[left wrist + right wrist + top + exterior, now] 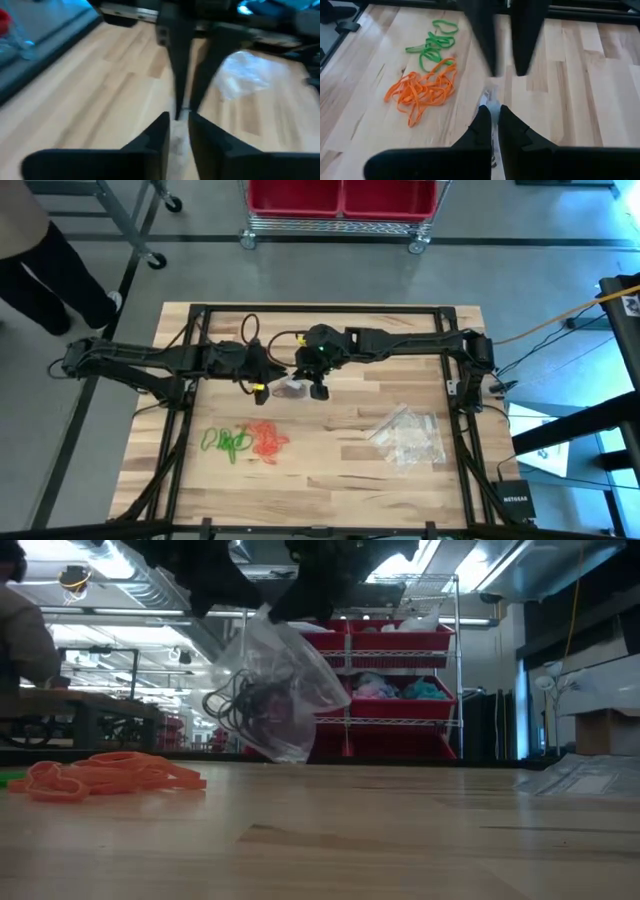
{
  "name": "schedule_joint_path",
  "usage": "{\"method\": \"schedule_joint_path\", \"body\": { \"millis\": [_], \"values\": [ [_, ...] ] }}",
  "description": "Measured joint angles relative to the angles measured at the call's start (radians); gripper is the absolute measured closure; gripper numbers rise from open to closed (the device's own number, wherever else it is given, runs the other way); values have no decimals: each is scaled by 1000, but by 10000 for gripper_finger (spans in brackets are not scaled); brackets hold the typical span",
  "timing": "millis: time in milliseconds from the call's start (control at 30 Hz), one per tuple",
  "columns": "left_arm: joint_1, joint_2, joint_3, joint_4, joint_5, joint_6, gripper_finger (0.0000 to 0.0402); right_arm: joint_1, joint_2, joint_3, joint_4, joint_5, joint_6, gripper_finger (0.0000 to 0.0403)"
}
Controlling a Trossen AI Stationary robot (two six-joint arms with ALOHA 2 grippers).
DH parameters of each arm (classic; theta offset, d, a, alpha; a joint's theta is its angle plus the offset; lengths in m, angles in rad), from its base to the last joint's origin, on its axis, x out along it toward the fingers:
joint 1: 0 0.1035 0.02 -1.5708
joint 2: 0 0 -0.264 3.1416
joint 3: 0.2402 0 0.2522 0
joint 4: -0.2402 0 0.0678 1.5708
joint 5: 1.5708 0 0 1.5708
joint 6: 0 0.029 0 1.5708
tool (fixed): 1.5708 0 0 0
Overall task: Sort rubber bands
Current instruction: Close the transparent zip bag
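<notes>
Your two grippers meet at the upper middle of the high view, only the right one pinching a clear bag [285,690] held up off the table [340,470]. The left gripper [262,375] is slightly open and not holding the bag. The right gripper [318,387] is clamped on the bag, its fingers [482,125] pressed on a strip of clear film.

In the low view the bag hangs in the upper centre of the frame, and you can see black bands [240,700] bunched inside it.

The other bands lie loose on the wood, well below and left of the grippers in the high view: a pile of orange bands [267,440] with the green bands [227,442] just to its left, the two heaps touching or nearly so.

At centre right of the high view sits a heap of empty clear bags [410,438].

The table is pale wooden planking inside a black frame. Behind it stands a wire rack with red bins [340,195], and a person [40,260] stands at the upper left.
</notes>
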Motion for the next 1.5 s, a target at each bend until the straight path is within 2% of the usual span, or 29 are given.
{"method": "schedule_joint_path", "body": {
  "millis": [100,200,333,500,800,1033,1100,1267,1500],
  "values": [
    [0,0,0,12,83,-14,297,0,0,0,1,0,0,396],
    [-1,2,0,2,105,-25,267,0,0,0,0,0,0,396],
    [0,26,-7,3,39,1,244,0,0,0,2,0,0,396],
    [0,49,-7,44,7,36,240,0,-1,0,3,0,0,395],
    [12,65,-7,56,8,51,290,0,-1,1,2,0,-10,395],
    [17,66,-7,57,8,80,390,-1,-1,1,3,5,-11,395],
    [17,66,-7,57,0,83,397,-1,-1,1,6,6,-11,395],
    [-7,71,-7,62,-116,99,400,-2,1,1,9,29,12,395],
    [-23,73,-4,50,-176,107,401,-1,11,4,-4,49,50,395]
  ]
}}
